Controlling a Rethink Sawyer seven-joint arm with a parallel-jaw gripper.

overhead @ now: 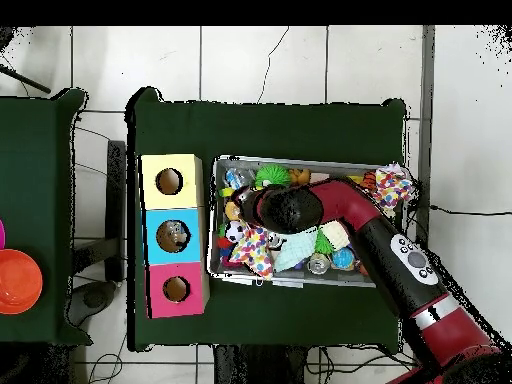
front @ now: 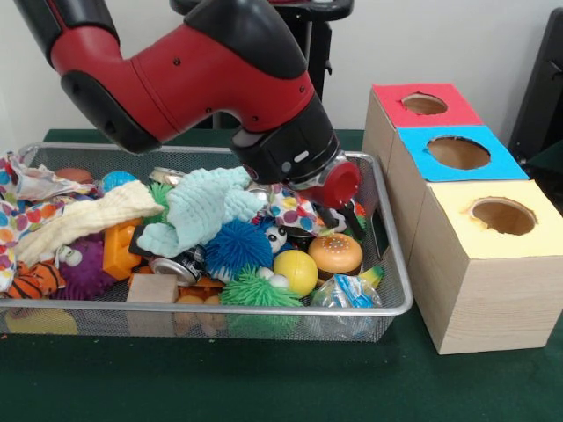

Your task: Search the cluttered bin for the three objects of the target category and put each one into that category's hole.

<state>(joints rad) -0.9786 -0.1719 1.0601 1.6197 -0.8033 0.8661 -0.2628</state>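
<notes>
Bin (front: 391, 290): wire mesh, heaped to the rim, with a crinkly printed bag (front: 346, 293) in its front right corner near the yellow-topped box (front: 493, 264). Arm (front: 202, 66): bent low over the bin's right half; gripper in view, jaws open.

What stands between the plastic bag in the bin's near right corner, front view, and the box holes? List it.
Only the bin, its mesh side wall and rim, separates the plastic bag from the boxes. Their top holes look unobstructed.
</notes>
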